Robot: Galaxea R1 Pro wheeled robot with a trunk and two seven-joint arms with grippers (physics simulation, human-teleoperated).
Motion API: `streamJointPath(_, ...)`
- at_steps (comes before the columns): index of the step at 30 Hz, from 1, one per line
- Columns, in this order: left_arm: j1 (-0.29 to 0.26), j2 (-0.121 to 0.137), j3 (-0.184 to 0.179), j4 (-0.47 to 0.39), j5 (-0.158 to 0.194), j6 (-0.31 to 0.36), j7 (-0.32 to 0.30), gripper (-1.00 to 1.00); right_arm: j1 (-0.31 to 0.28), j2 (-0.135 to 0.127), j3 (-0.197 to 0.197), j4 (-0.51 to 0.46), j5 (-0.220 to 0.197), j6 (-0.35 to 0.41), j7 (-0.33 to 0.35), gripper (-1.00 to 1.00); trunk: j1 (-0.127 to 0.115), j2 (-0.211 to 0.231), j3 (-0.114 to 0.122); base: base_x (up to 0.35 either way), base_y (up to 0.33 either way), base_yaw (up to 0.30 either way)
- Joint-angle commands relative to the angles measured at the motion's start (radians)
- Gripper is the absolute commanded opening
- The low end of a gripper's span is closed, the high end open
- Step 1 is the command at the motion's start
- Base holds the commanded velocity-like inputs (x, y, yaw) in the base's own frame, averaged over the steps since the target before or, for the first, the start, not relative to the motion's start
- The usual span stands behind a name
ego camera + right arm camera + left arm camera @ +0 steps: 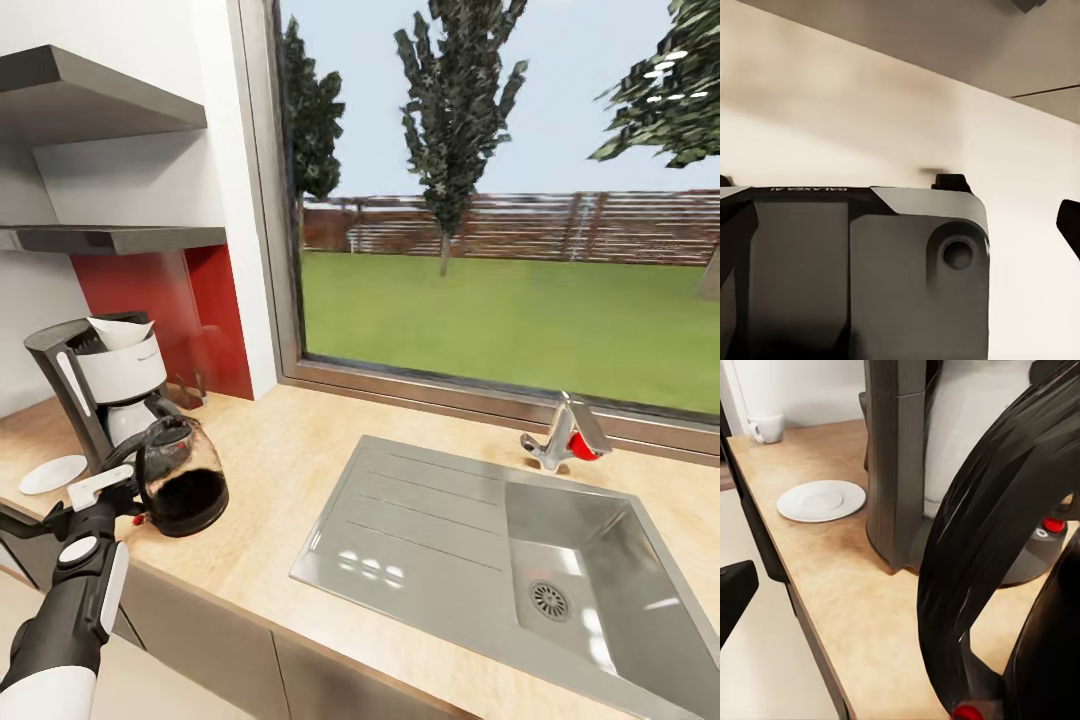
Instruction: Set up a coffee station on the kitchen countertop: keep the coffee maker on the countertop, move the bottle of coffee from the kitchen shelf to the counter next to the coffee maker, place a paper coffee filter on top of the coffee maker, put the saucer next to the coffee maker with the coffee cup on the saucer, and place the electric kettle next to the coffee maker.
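The black coffee maker (100,385) stands on the light-wood countertop (290,450) with the white paper coffee filter (122,331) on top. Right in front of it sits the glass electric kettle (182,482). My left gripper (122,492) is open at the kettle's black loop handle (997,540), one finger (733,594) well clear of it. The white saucer (52,473) lies bare beside the coffee maker (896,457). The coffee cup (767,427) stands farther along the counter by the wall, apart from the saucer (821,500). The bottle of coffee is out of view. My right gripper (900,232) hangs open beside my own body.
A steel sink (420,540) with a faucet (563,432) is set into the countertop to the right, under a big window. The thin black kitchen shelf (120,238) and a thicker board (90,95) hang above the coffee maker. A small brown object (190,390) stands at the red backsplash.
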Motion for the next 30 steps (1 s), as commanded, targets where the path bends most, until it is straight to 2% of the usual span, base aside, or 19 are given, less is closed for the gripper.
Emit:
streamJointPath(1, -0.001, 0.000, 0.000, 0.000, -0.009, 0.007, 0.003, 1.00, -0.001, 0.000, 0.009, -0.001, -0.010, 0.002, -0.004, 1.00, 0.000, -0.002, -0.002, -0.001, 0.000, 0.000)
streamJointPath(19, -0.001, -0.007, 0.001, 0.014, -0.003, 0.007, -0.001, 1.00, -0.001, 0.000, 0.009, -0.001, -0.010, 0.002, -0.004, 1.00, 0.000, -0.002, -0.002, 0.000, 0.000, 0.000)
streamJointPath(30, 0.000, -0.007, -0.002, 0.014, -0.003, 0.007, -0.001, 1.00, -0.001, 0.000, 0.009, -0.001, -0.010, 0.002, -0.004, 1.00, 0.000, -0.002, -0.002, -0.262, -0.019, 0.000)
